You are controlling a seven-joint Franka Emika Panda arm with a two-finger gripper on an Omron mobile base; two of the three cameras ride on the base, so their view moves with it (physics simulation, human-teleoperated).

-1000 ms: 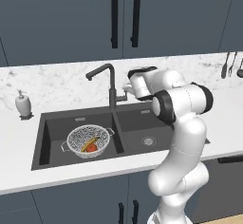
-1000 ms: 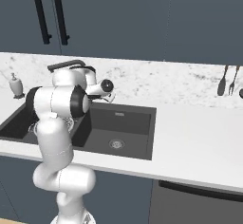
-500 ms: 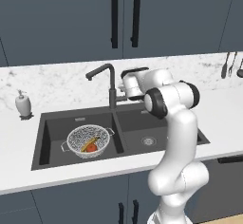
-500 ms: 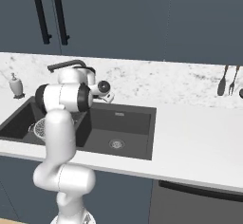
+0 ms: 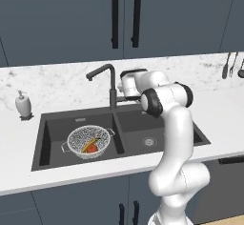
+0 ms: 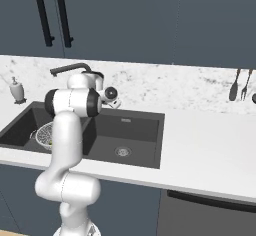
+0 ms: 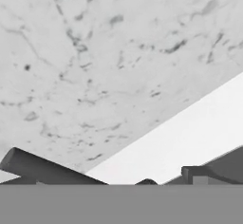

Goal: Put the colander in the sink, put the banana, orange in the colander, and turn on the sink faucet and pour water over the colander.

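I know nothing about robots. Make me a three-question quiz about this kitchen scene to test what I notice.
1. True or false: the colander sits in the left basin of the sink.
2. Which fruits lie in the colander? A) apple and pear B) banana and orange C) lemon alone
3. Fill in: the gripper is raised beside the ____, behind the sink.

Key:
1. True
2. B
3. faucet
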